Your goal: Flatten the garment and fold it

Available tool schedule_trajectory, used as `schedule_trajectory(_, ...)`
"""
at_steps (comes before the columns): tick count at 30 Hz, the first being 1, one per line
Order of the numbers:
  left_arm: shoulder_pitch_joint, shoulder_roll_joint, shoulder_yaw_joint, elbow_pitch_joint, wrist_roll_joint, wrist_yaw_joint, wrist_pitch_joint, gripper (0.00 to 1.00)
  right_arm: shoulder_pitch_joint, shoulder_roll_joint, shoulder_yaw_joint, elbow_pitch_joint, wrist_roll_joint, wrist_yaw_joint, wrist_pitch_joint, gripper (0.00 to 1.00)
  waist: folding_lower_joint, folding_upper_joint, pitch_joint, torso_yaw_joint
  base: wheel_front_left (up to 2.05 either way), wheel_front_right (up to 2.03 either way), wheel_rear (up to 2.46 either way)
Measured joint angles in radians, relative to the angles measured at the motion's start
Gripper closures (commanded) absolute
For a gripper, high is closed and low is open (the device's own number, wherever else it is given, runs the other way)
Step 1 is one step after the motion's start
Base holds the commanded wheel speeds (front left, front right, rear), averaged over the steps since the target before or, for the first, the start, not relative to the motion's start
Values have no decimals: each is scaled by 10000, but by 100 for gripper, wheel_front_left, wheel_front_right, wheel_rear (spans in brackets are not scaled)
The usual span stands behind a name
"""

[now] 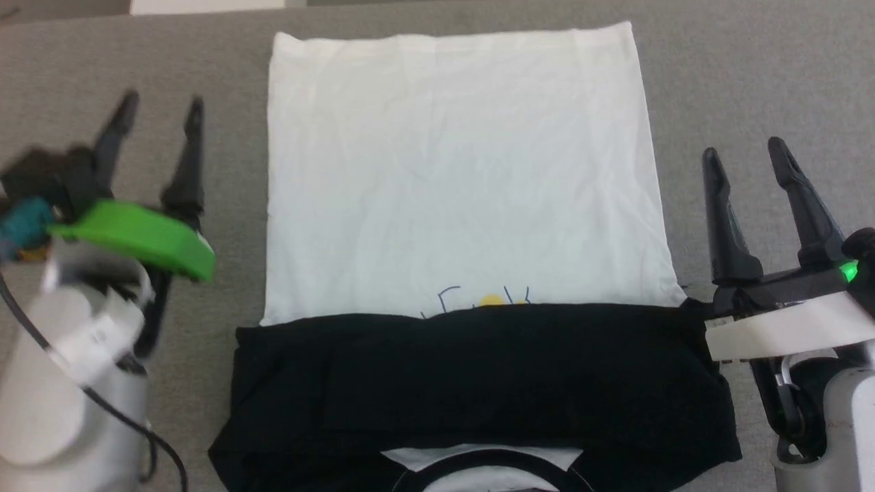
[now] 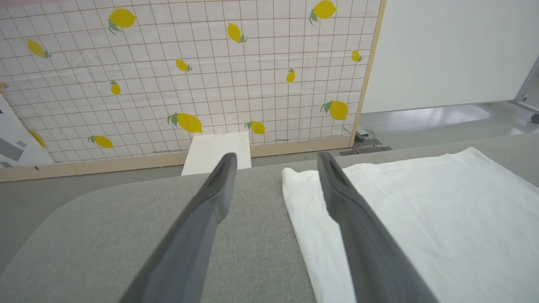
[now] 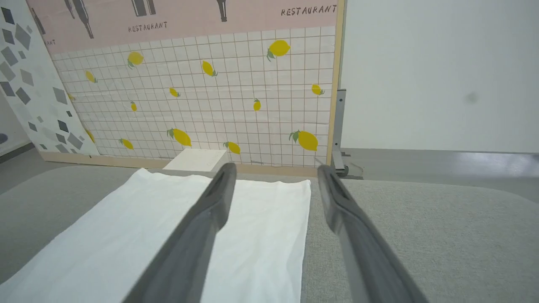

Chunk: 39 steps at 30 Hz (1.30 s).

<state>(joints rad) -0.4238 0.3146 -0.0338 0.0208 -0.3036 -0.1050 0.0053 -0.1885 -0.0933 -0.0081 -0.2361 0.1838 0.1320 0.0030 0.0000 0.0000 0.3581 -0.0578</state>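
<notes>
**Item 1, garment** (image 1: 454, 178): is lying flat in the middle of the grey padded surface (image 1: 752, 82), with the white body spreading toward the far edge as a smooth rectangle. The black sleeves (image 1: 478, 383) are lying folded inward across the chest in a dark band on the near side. They are partly covering the yellow-and-blue print (image 1: 489, 301). The collar band (image 1: 489, 468) is showing at the bottom edge of the head view.

**Item 2, left gripper** (image 1: 163, 101): is sitting to the left of the garment, apart from the cloth. Its two dark fingers are standing spread with nothing between them. A green ring (image 1: 143, 236) is sitting on its wrist.

**Item 3, right gripper** (image 1: 744, 149): is sitting just beside the garment's right edge, near the end of the sleeve band. Its fingers are likewise standing apart and holding nothing. A green light (image 1: 849, 271) is glowing on its body.

**Item 4, backdrop:** a lemon-patterned panel (image 2: 189, 75) is standing beyond the surface, with a white board (image 2: 217, 153) leaning at its foot.
</notes>
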Motion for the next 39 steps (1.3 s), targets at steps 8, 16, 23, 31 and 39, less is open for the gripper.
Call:
schedule_trajectory(8, -3187, 1045, -69, 901, -955, -88, 3415, 0, -340, 63, 12, 44, 221, 0, -518, 0, 2, 0, 1320, -600, 0, 0, 0)
schedule_trajectory(16, -5103, 1737, 123, 1478, -1273, 817, 7091, 0, -667, 167, 631, 144, 554, 0, -940, 0, 2, 0, 2375, -1502, 0, 0, 0)
schedule_trajectory(23, -5620, 2238, 207, 1275, -1133, 1791, 9306, 0, -801, 247, 857, 382, 821, 0, -1195, 0, 3, 0, 3078, -2282, 0, 0, 0)
schedule_trajectory(31, -5694, 2861, 211, 867, -602, 2405, 10207, 0, -1001, 318, 1089, 665, 978, 0, -1446, 0, 2, 0, 3703, -2910, 0, 0, 0)
schedule_trajectory(39, -5660, 2846, 211, 374, -658, 2568, 10521, 100, -1293, 217, 1246, 765, 936, 0, -1252, 0, 1, 0, 3996, -2965, 0, 0, 0)
